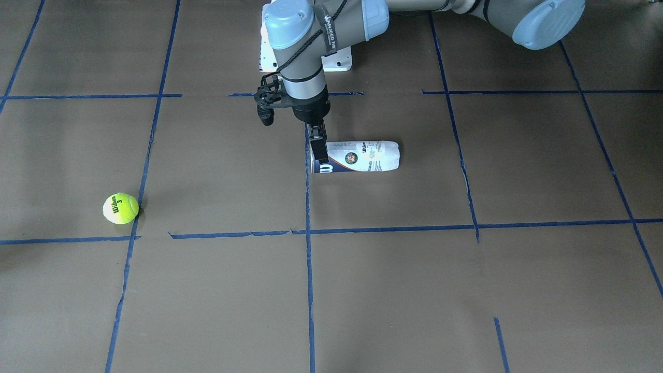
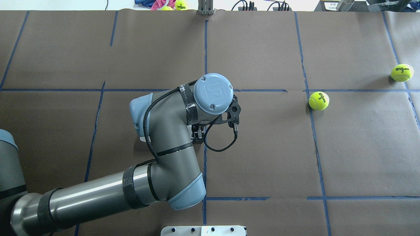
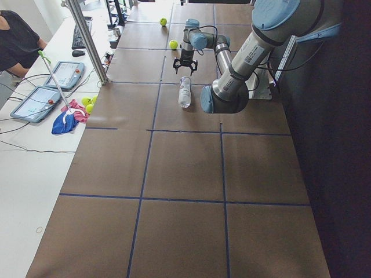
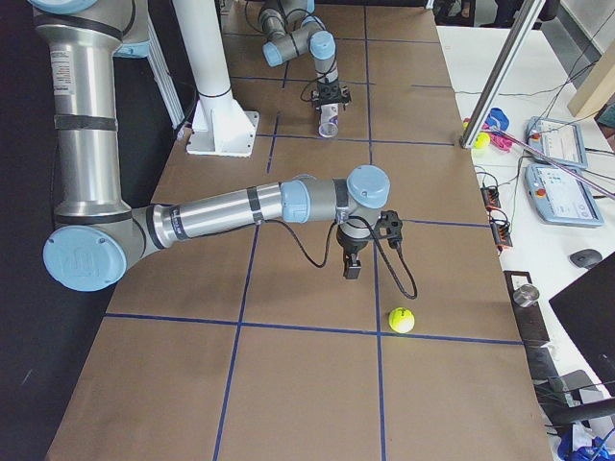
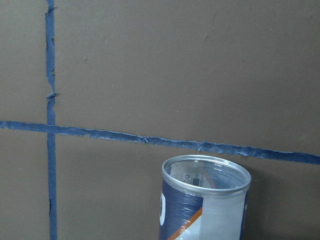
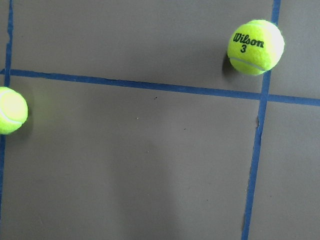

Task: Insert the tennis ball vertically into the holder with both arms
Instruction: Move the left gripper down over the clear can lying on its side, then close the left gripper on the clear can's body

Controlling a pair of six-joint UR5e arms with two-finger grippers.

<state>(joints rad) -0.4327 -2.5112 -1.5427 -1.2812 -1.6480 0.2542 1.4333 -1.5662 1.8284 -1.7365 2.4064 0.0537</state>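
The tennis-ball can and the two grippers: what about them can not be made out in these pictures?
1. Tennis-ball can: in the overhead view the left arm covers most of it.
2. Left gripper: in the front-facing view its fingers merge into one dark shape at the can's mouth; grip unclear.
3. Right gripper: seen only in the exterior right view, where it is empty but too small to judge open or closed.

Two tennis balls (image 2: 318, 100) (image 2: 402, 72) on the table (image 2: 262, 157), one holder (image 1: 362, 156), two arms (image 4: 221, 211) (image 4: 300, 38).

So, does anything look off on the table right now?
Yes. The holder lies on its side instead of standing upright, with the left gripper at its open end. And besides the ball, a second ball sits on the table.
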